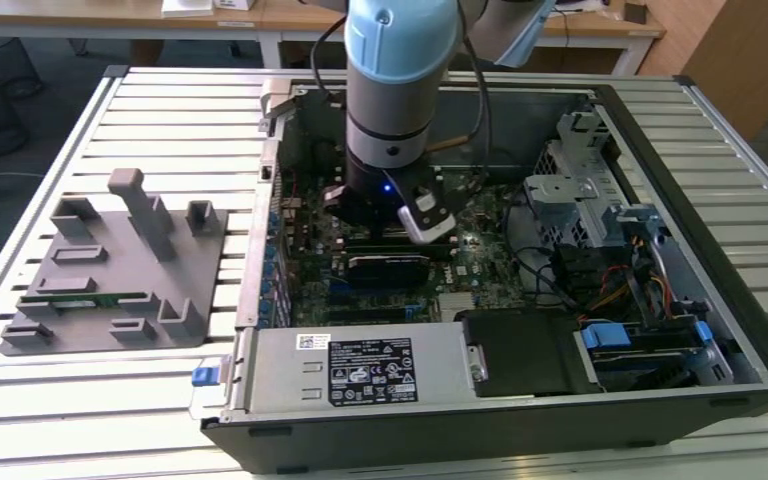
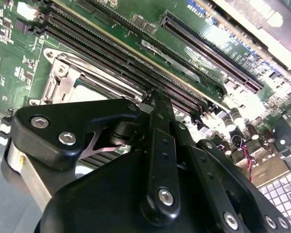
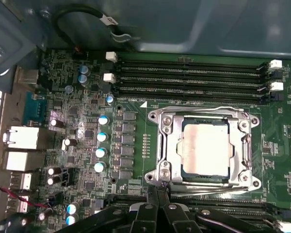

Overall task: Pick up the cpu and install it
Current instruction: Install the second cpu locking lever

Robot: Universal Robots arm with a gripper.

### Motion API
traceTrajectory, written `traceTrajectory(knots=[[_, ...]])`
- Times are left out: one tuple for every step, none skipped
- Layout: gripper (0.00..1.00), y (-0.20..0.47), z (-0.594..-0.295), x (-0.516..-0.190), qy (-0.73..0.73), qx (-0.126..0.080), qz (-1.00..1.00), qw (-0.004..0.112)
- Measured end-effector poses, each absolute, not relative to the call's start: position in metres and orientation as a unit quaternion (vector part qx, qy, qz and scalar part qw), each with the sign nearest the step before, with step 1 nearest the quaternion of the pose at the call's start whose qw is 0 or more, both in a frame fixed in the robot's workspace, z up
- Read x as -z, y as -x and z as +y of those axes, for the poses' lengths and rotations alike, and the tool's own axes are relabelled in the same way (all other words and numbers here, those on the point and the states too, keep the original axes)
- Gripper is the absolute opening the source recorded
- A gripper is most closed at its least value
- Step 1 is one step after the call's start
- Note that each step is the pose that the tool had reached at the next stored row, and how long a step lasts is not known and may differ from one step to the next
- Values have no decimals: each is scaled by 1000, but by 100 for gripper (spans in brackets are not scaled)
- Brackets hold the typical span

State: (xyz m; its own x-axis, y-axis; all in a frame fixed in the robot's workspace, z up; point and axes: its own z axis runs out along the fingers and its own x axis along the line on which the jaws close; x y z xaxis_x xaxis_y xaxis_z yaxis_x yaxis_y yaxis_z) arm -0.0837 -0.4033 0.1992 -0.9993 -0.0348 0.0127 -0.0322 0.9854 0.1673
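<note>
1. One silvery-grey square cpu [image 3: 205, 148] lies flat inside the one metal socket frame [image 3: 161, 154] on the green motherboard [image 3: 131, 145].
2. One black gripper [image 3: 157, 190], fingertips pressed together, holds nothing; tips sit at the frame's edge.
3. First wrist view: four black memory slots [image 3: 189, 73] beside the socket.

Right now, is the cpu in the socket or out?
In. The cpu lies flat inside the metal socket frame on the motherboard, in the first wrist view. The gripper sits at the frame's edge, holding nothing.
</note>
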Motion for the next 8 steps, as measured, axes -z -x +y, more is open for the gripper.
traceTrajectory(knots=[[11,84,-403,-199,-17,86,-996,8],[11,84,-403,-199,-17,89,-996,8],[11,84,-403,-198,-17,91,-996,8],[11,85,-404,-198,-17,93,-996,8],[11,85,-404,-197,-17,94,-995,8],[11,85,-404,-197,-17,96,-995,8],[11,85,-404,-196,-17,97,-995,8],[11,86,-404,-196,-17,98,-995,8]])
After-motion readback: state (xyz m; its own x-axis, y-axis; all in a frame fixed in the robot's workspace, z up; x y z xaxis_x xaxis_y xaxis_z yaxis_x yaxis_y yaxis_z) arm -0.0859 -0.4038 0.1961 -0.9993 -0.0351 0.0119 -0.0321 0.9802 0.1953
